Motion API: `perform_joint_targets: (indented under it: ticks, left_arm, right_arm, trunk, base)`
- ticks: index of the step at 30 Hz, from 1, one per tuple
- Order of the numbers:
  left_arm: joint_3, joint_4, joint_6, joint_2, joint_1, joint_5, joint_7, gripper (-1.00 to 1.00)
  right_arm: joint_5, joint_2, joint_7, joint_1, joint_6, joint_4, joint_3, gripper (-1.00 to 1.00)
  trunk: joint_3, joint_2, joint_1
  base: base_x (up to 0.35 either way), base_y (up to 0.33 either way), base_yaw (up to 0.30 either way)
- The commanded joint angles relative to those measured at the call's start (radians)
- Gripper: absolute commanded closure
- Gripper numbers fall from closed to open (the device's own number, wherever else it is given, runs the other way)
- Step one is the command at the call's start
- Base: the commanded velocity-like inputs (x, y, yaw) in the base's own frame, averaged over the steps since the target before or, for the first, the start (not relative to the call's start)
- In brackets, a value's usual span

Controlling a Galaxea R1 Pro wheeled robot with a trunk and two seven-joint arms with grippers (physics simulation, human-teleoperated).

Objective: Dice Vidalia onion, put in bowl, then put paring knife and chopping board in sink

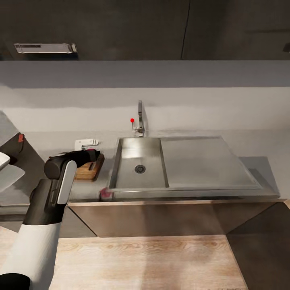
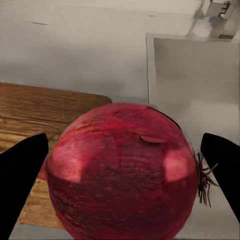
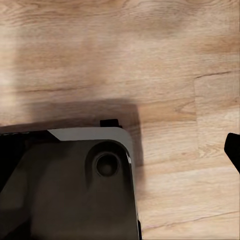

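The onion (image 2: pixel 122 172) was held between the left end effector's (image 2: pixel 122 185) 2 fingers, just above the near edge of the chopping board (image 1: pixel 89 169); the right end effector was open and empty.

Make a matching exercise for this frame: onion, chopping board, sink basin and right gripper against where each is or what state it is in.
Things:
1. onion
2. chopping board
3. sink basin
4. right gripper

Places or states:
A. on the countertop, left of the basin
B. hanging over the wood floor
C. between the left gripper fingers
D. holding nothing, drain bare

Pairs: 1-C, 2-A, 3-D, 4-B
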State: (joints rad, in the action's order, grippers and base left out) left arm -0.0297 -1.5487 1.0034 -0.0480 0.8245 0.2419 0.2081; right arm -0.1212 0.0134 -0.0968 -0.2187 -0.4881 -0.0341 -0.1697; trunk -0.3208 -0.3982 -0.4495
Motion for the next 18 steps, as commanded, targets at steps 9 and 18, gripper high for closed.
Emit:
perform_joint_targets:
  ticks: [9,18]
  left_arm:
    - [0.003,-0.001,0.001,-0.003,0.001,0.011,0.009,1.0]
    - [0.0,0.0,0.001,-0.006,0.001,0.01,0.008,1.0]
  right_arm:
    - [-0.011,0.0,-0.006,-0.001,-0.003,0.0,-0.007,-1.0]
    - [-0.011,0.0,-0.006,-0.001,-0.003,0.0,-0.007,-1.0]
  trunk:
    - [-0.002,-0.002,0.0]
    - [-0.002,-0.002,0.0]
  base:
    - [0.098,0.21,0.0]
    - [0.076,0.132,0.0]
